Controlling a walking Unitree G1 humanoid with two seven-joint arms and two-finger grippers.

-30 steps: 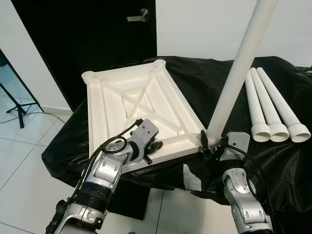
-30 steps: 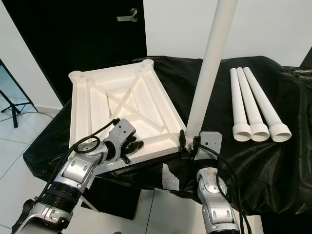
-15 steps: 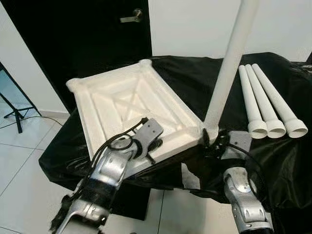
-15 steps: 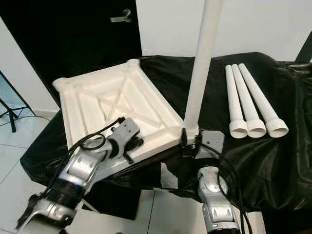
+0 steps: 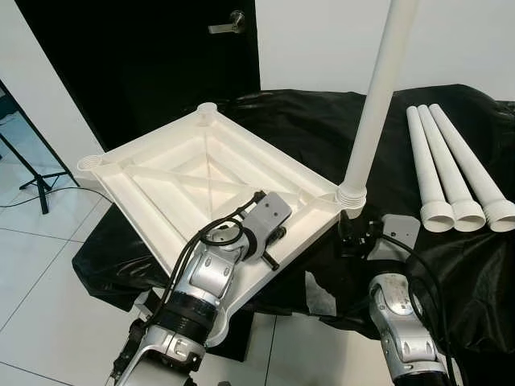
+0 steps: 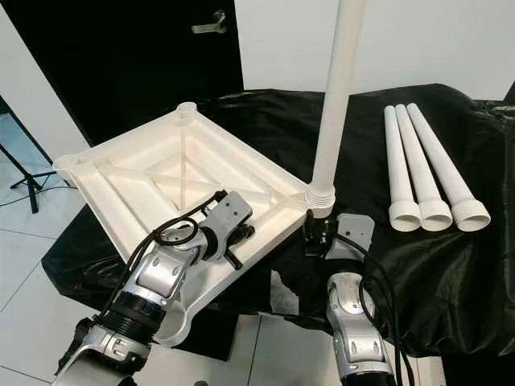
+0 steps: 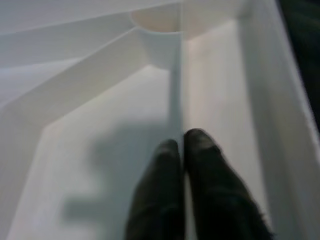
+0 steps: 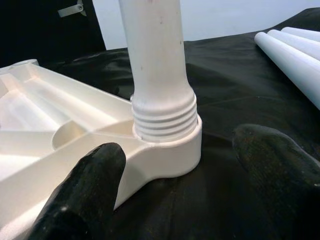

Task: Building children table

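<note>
The white tabletop (image 5: pixel 173 181) lies upside down on the black-covered table (image 5: pixel 314 129), with one corner hanging over the near edge. A white leg (image 5: pixel 374 96) stands upright in its near right corner socket (image 8: pixel 170 145). My left gripper (image 7: pixel 181 145) is shut on a thin rib inside the tabletop's near rim. My right gripper (image 8: pixel 180 150) is open just in front of that socket, one finger on each side and neither touching it. Three spare white legs (image 5: pixel 455 173) lie side by side at the right.
A black door (image 5: pixel 137 72) with a metal handle (image 5: pixel 229 24) stands behind the table. A dark stand foot (image 5: pixel 36 173) rests on the white tiled floor at the left. A pale scrap (image 5: pixel 319 294) hangs at the cloth's near edge.
The tabletop has swung round on the table with my left gripper on it, so a corner now overhangs the near edge. The leg stands straighter, and its base sits farther from my right gripper.
</note>
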